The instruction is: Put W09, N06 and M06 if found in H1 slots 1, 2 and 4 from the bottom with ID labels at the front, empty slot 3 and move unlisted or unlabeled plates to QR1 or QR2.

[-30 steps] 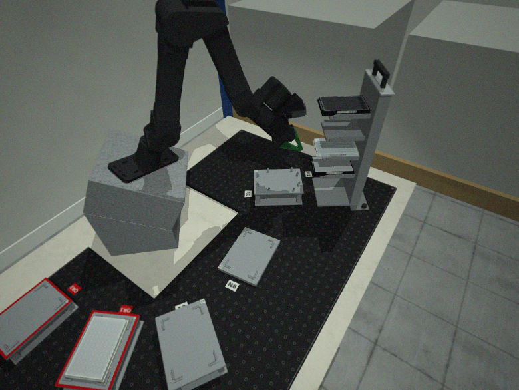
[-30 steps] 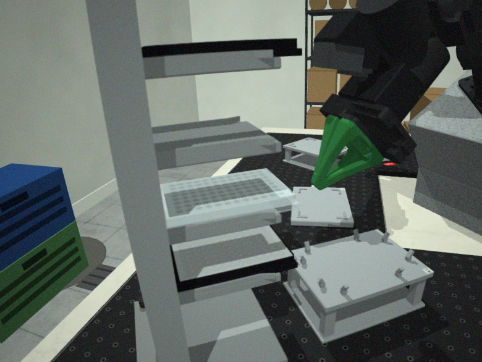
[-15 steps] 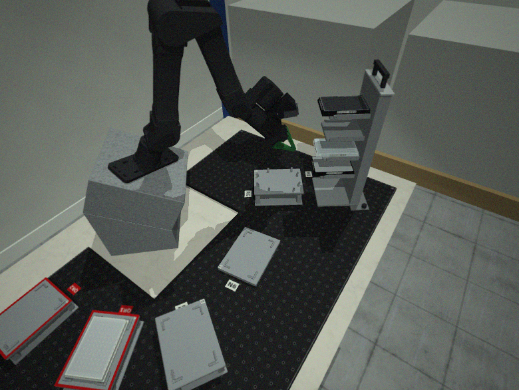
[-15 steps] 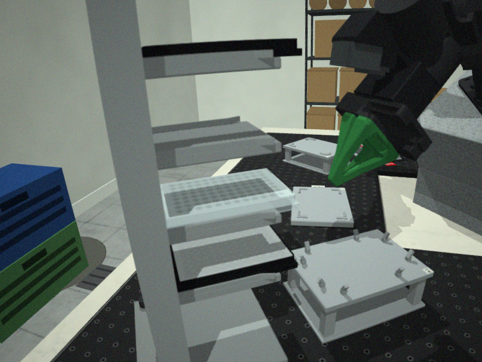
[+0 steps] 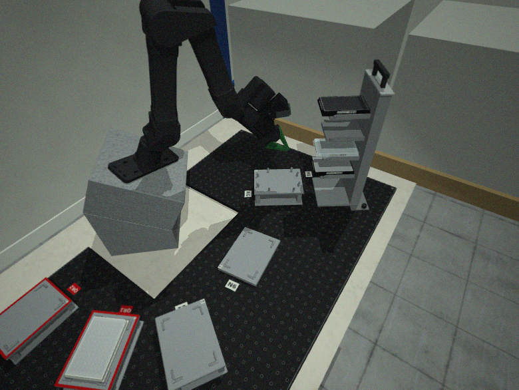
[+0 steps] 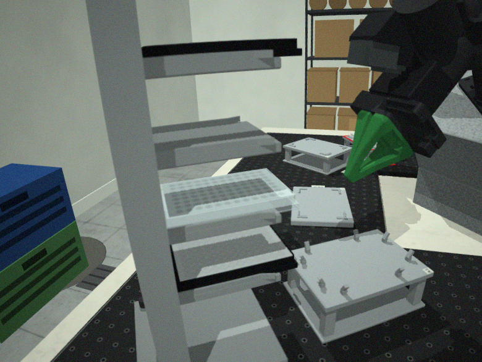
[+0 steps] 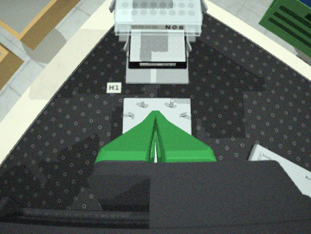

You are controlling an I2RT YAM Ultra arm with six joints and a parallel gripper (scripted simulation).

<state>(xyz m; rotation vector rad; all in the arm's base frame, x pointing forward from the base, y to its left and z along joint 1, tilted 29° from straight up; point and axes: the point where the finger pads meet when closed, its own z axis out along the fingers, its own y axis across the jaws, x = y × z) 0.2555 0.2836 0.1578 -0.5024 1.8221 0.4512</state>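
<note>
Gripper (image 6: 350, 175) hangs in front of hotel H1 (image 5: 374, 126), green fingers pinched together on nothing. Clear plate (image 7: 157, 16) reads N06 at its front.
</note>
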